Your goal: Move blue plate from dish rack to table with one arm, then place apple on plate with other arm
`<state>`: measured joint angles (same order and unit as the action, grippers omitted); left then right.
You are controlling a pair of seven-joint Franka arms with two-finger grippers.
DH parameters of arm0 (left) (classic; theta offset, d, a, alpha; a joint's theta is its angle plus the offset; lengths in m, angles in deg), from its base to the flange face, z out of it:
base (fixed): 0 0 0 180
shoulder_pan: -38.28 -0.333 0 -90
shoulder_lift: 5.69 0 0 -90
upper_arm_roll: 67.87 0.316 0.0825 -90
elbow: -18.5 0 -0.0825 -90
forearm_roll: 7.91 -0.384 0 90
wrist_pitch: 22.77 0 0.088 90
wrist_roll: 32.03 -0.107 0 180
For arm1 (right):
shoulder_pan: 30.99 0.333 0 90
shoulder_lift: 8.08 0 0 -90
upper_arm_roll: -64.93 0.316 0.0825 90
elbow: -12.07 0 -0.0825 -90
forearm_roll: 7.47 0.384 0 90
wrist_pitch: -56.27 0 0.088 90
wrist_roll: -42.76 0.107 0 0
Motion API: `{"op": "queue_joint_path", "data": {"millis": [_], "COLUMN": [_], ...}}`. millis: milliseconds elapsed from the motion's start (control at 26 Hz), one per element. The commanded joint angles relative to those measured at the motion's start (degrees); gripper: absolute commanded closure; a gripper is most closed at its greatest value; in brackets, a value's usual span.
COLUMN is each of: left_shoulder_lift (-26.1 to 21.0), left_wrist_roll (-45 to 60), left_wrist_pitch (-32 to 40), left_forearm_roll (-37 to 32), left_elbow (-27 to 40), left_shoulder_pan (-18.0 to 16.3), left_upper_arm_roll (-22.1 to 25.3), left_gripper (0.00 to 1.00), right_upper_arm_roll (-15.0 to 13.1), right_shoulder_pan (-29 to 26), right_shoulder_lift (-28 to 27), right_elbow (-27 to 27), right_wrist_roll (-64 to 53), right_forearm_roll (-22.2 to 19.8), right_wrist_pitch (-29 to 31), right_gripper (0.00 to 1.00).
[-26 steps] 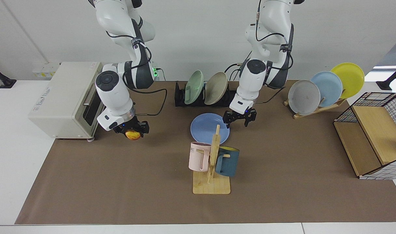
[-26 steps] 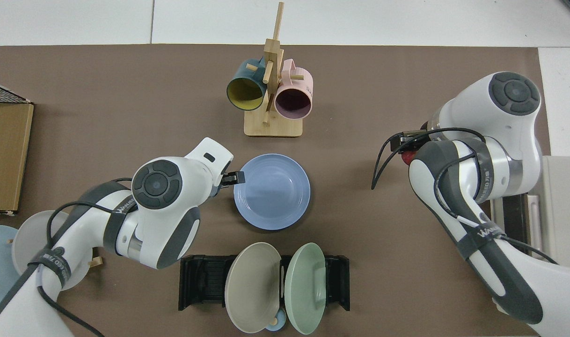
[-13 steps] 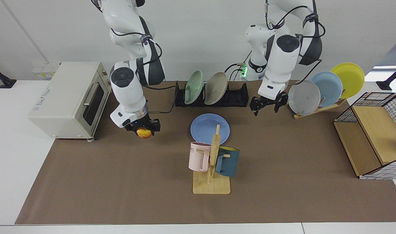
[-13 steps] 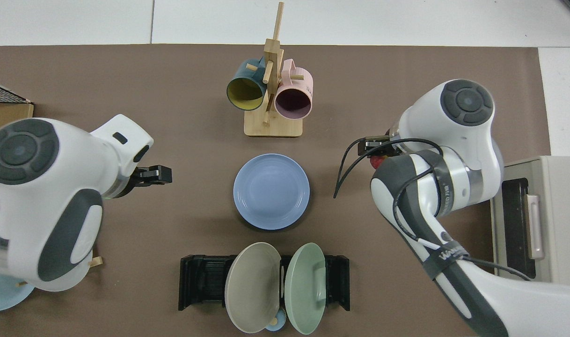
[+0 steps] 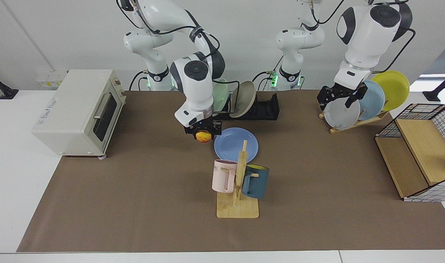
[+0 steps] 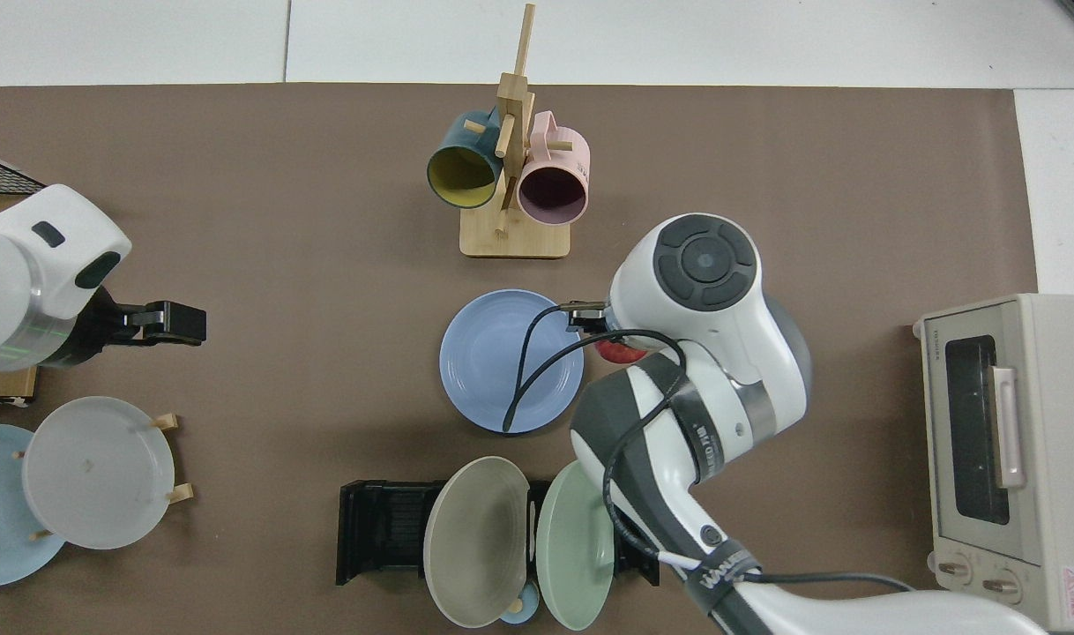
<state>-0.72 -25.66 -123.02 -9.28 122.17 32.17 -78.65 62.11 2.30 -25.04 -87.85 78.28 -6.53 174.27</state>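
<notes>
The blue plate (image 5: 228,144) (image 6: 493,362) lies flat on the brown-covered table (image 5: 134,190), in front of the black dish rack (image 5: 266,109) (image 6: 378,529). My right gripper (image 5: 203,133) is shut on the red-yellow apple (image 5: 203,136) and hangs well above the table at the plate's rim, on the toaster side. In the top view the apple (image 6: 621,351) peeks out under the right wrist, just outside the plate's edge. My left gripper (image 5: 338,96) (image 6: 171,322) is open and holds nothing. It is raised in front of the grey plate on the wooden stand, far from the blue plate.
A green and a beige plate (image 5: 242,98) stand in the rack. A mug tree (image 5: 239,182) with pink and dark blue mugs stands just before the blue plate. A toaster oven (image 5: 76,111), a wooden plate stand (image 5: 365,96) and a wire basket (image 5: 419,157) flank the table.
My right arm has carried the apple from beside the toaster oven across to the blue plate's rim. My left arm has drawn up and away from the plate to the wooden stand.
</notes>
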Motion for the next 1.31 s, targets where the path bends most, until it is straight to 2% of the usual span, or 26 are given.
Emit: {"op": "queue_joint_path", "data": {"millis": [0, 192, 308, 462, 654, 731, 769, 808, 846, 885, 1115, 1269], "left_shoulder_lift": [-2.33, -2.41, -3.03, -2.68, -3.64, -5.83, -6.71, -7.33, -7.42, -7.42, -7.07, -6.63], "left_wrist_roll": [-0.65, -0.92, 0.05, -0.65, -2.93, -3.99, -3.91, -3.9, -3.9, -3.9, -4.08, -4.08], "left_wrist_pitch": [1.91, 1.21, 0.15, 0.85, 7.34, 9.28, 9.9, 10.51, 10.78, 10.44, 10.17, 9.99], "left_forearm_roll": [0.85, 1.28, 5.32, 3.58, 3.22, 3.22, 3.04, 3.04, 2.87, 2.87, 3.04, 2.95], "left_elbow": [-3.56, -3.56, -3.56, -3.74, -9.88, -12.95, -14.53, -15.85, -16.3, -16.31, -15.78, -14.9], "left_shoulder_pan": [-0.65, -0.74, -0.74, -0.65, -0.65, -0.57, -0.48, -0.48, -0.3, -0.13, -0.21, -0.13], "left_upper_arm_roll": [-0.56, 0.76, 1.64, 1.81, 3.66, 4.01, 4.01, 4.01, 4.01, 4.01, 4.01, 4.01], "left_gripper": [0.0, 0.0, 0.0, 0.0, 0.0, 0.0, 0.0, 0.0, 0.0, 0.0, 0.0, 0.0], "right_upper_arm_roll": [-0.44, -0.26, -0.26, -0.26, -0.17, -0.17, -0.09, -0.09, -0.09, -0.17, -0.79, -1.23], "right_shoulder_pan": [4.14, 5.29, 5.73, 6.26, 6.78, 6.52, 6.43, 6.43, 6.43, 6.52, 6.52, 5.38], "right_shoulder_lift": [-8.69, -10.72, -12.21, -14.15, -14.33, -14.33, -14.33, -14.33, -14.33, -14.33, -13.8, -11.43], "right_elbow": [8.33, 8.51, 8.43, 8.34, 7.55, 7.11, 7.02, 6.76, 6.58, 6.58, 7.2, 7.81], "right_wrist_roll": [4.91, 5.71, 5.88, 5.97, 6.32, 6.15, 6.23, 6.23, 6.23, 6.23, 5.62, 3.43], "right_forearm_roll": [-0.33, -0.33, -0.24, 0.2, 0.64, 0.64, 0.99, 1.6, 2.74, 3.71, 3.1, 0.91], "right_wrist_pitch": [-0.14, 1.53, 3.55, 6.63, 6.8, 7.07, 7.42, 7.51, 7.6, 7.6, 6.02, 1.55], "right_gripper": [1.0, 1.0, 1.0, 1.0, 1.0, 1.0, 0.92, 0.7, 0.29, 0.0, 0.0, 0.0]}}
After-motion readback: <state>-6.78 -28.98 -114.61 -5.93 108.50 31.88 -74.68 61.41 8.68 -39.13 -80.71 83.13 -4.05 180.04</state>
